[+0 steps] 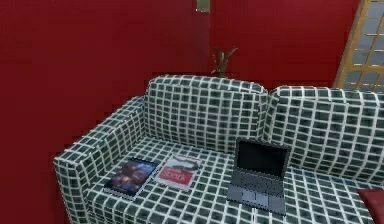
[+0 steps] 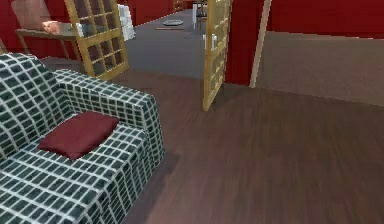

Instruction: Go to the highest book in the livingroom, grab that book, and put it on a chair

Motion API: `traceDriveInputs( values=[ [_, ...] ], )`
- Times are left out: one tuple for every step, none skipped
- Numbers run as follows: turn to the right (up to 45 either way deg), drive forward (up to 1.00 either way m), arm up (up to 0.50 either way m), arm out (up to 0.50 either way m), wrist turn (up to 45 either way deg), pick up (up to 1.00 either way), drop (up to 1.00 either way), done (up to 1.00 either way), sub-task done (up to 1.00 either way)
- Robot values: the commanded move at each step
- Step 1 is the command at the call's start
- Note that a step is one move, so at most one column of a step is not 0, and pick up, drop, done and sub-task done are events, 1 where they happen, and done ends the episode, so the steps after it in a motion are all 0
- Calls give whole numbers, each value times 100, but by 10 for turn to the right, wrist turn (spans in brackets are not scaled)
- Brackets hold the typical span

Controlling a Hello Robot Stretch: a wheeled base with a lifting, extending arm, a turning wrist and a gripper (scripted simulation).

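Note:
Two books lie flat on the seat of a green-and-white checked sofa (image 1: 205, 110) in the forward view. The one with a dark blue cover (image 1: 131, 176) is nearer the sofa's left arm. Beside it to the right is a white and red book (image 1: 178, 171). An open grey laptop (image 1: 260, 173) sits further right on the same seat.
Red walls stand behind the sofa, with a small dark plant (image 1: 222, 60) poking up behind its back. A dark red cushion (image 2: 79, 133) lies on the sofa end (image 2: 110, 150). Open wooden lattice doors (image 2: 215, 50) lead to another room across bare brown floor (image 2: 290, 140).

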Motion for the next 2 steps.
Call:
traceDriveInputs(
  values=[
    [120,0,0,0,0,0,0,0,0],
    [0,10,0,0,0,0,0,0,0]
  ],
)
